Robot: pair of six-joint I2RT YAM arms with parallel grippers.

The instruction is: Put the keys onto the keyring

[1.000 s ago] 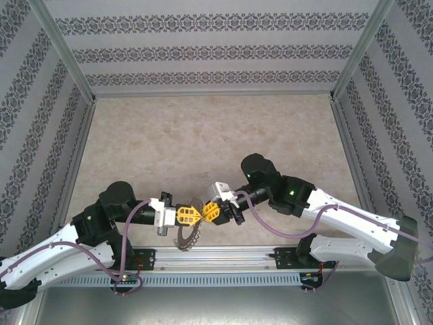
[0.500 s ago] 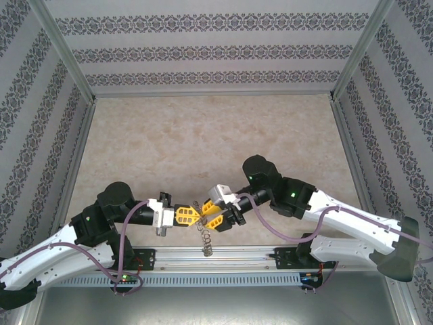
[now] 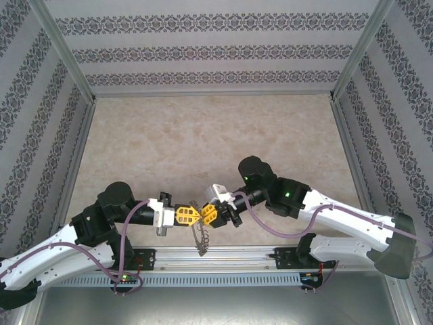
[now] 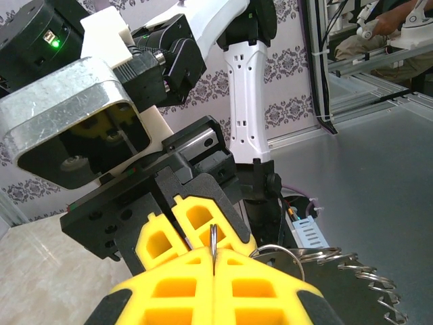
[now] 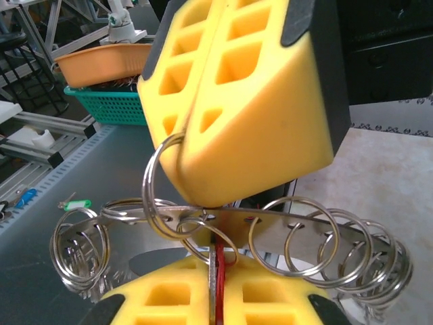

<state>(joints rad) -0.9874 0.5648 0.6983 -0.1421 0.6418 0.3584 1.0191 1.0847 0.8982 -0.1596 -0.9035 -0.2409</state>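
Note:
Both grippers meet tip to tip high above the table's near edge. The left gripper (image 3: 195,214) (image 4: 213,252) is shut on a thin wire loop (image 5: 154,181) of the keyring (image 3: 200,237). In the right wrist view the keyring (image 5: 298,227) is a flat grey plate fringed with wire loops, lying crosswise between the two sets of yellow fingers; its toothed rim (image 4: 352,267) is also in the left wrist view. The right gripper (image 3: 203,215) (image 5: 216,256) is shut on the red key (image 5: 220,281), with a thin metal strip beside it, right under the plate's edge.
A slotted aluminium rail (image 3: 216,256) runs along the near edge just below the hanging ring. Patterned walls (image 3: 216,47) enclose the beige table (image 3: 203,135). Outside the cell stand an orange basket (image 5: 101,64) and a green basket (image 5: 101,105).
The keyring swung from a tilted, flat-on pose to hanging edge-on under the grippers. The right gripper's fingers, spread half a second ago, are together again.

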